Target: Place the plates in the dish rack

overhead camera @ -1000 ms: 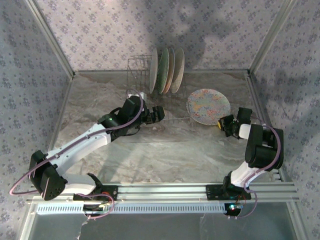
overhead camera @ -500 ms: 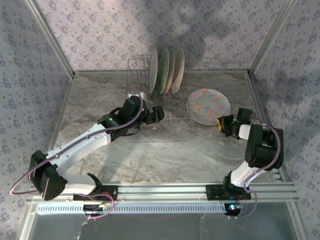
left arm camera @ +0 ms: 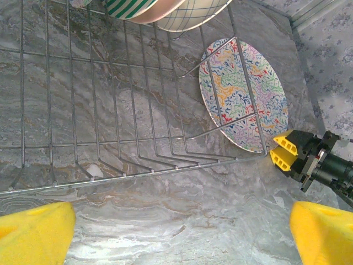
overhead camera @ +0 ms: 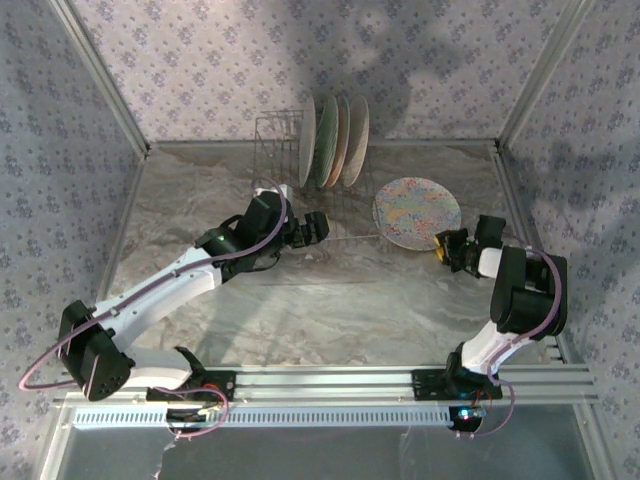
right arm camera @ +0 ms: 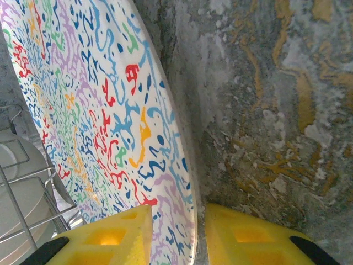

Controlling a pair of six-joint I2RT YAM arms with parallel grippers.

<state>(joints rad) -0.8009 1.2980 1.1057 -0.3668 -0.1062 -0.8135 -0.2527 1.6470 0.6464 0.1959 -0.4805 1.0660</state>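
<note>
Right end effector (overhead camera: 447, 246): low over the worktop (overhead camera: 330, 300) on the right-hand side, its pads parted and set either side of the near-right rim of the mosaic plate (overhead camera: 417, 212). In the right wrist view the rim runs between the two yellow pads. A slit of daylight shows against the right pad, so the rim is judged straddled and not yet pinched.

Mosaic plate: out of the rack, extending away and to the left of that end effector. Its rim looks raised off the worktop on the near side. Wires at the corner of the dish rack (overhead camera: 275, 140) cross in front of it in the left wrist view. Contact there cannot be settled.

Left end effector (overhead camera: 320, 227): pads spread wide, nothing between them, over the near rail of the dish rack and well apart from the plate. The right arm is plainly the nearer.

Dish rack: left of and beyond the plate, with its near rows of wire unoccupied.

Standing plates (overhead camera: 335, 140): upright at the far end, edge toward the arms.

Judgement: the plate must be gripped, tipped onto edge, and carried left and away.
</note>
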